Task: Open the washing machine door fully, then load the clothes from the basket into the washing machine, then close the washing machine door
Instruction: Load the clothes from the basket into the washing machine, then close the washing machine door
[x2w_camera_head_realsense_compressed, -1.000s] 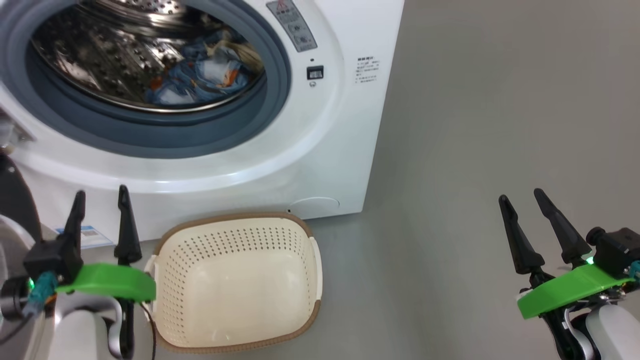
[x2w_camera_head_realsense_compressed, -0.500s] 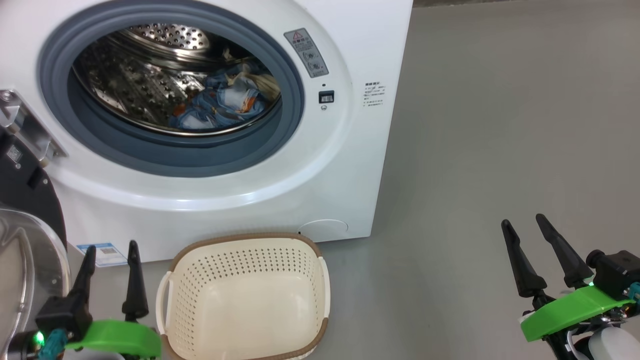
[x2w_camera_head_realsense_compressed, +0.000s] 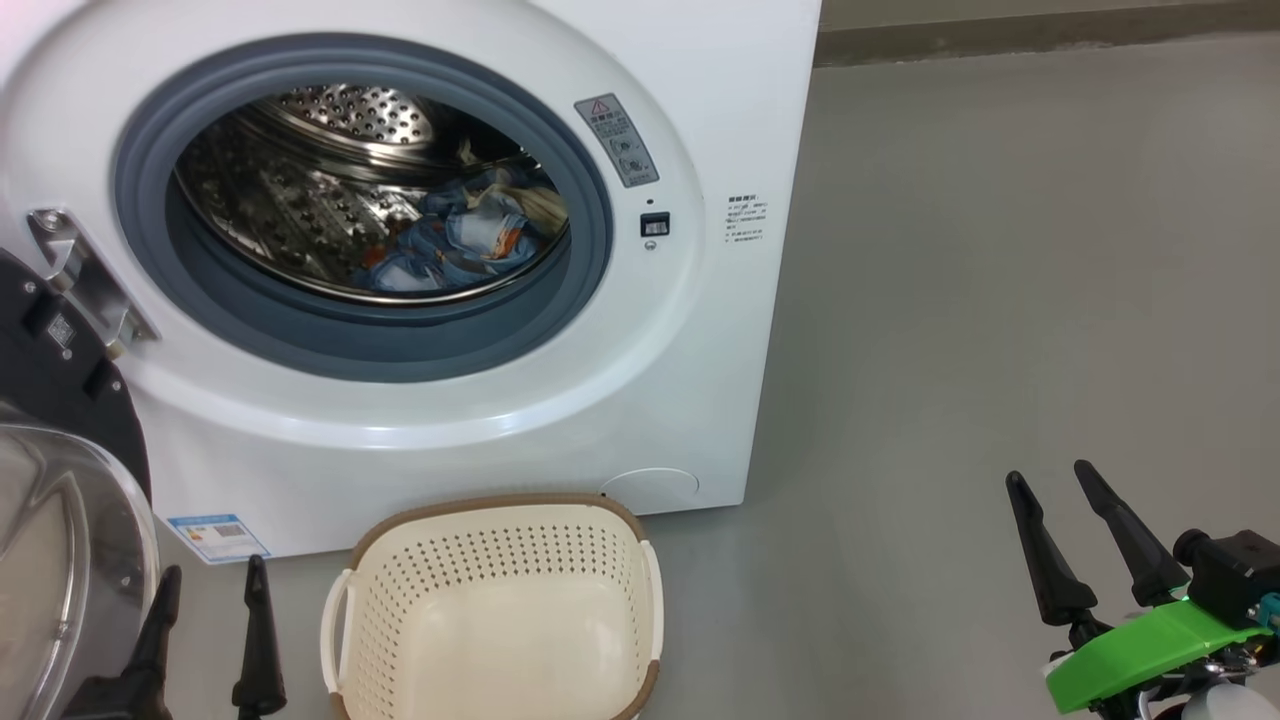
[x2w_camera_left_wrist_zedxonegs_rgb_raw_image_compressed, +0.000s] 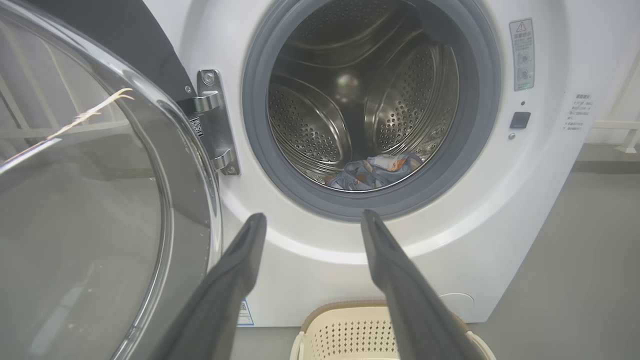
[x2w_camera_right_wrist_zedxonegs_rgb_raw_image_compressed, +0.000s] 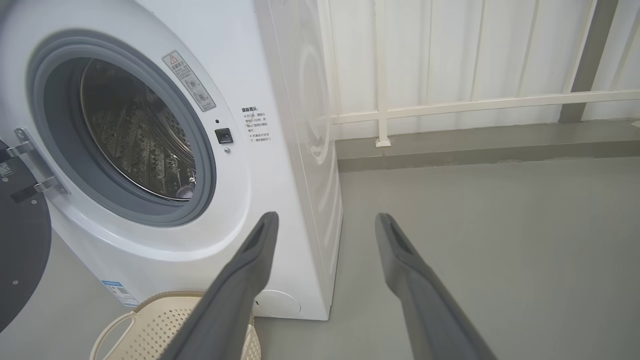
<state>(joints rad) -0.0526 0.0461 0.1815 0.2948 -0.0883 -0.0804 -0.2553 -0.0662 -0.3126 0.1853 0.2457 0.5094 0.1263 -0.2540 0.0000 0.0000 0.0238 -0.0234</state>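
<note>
The clothes (x2w_camera_head_realsense_compressed: 455, 245) lie as one crumpled heap of light blue fabric at the bottom of the steel drum (x2w_camera_head_realsense_compressed: 300, 200); how many garments make up the heap cannot be told. Around the drum's mouth runs one grey-blue gasket (x2w_camera_head_realsense_compressed: 380, 345), set in the white front of the single washing machine (x2w_camera_head_realsense_compressed: 640, 380). The washing machine door (x2w_camera_head_realsense_compressed: 60, 400) is swung wide open on one metal hinge (x2w_camera_head_realsense_compressed: 90, 290) at the machine's left, with its clear glass bowl bulging toward the camera. Two stickers show on the front: a grey warning one (x2w_camera_head_realsense_compressed: 617, 140) beside the opening and a blue label (x2w_camera_head_realsense_compressed: 218, 535) low down.

One basket (x2w_camera_head_realsense_compressed: 500, 505) stands on the grey floor (x2w_camera_head_realsense_compressed: 1000, 300) just in front of the machine, its bare cream bottom showing and its two side handles visible.

The left gripper (x2w_camera_head_realsense_compressed: 212, 578) hangs between door and basket, its two fingers spread apart and holding nothing. The right gripper (x2w_camera_head_realsense_compressed: 1050, 480) hovers well off to the right over the floor, its two fingers likewise parted with nothing between them.
</note>
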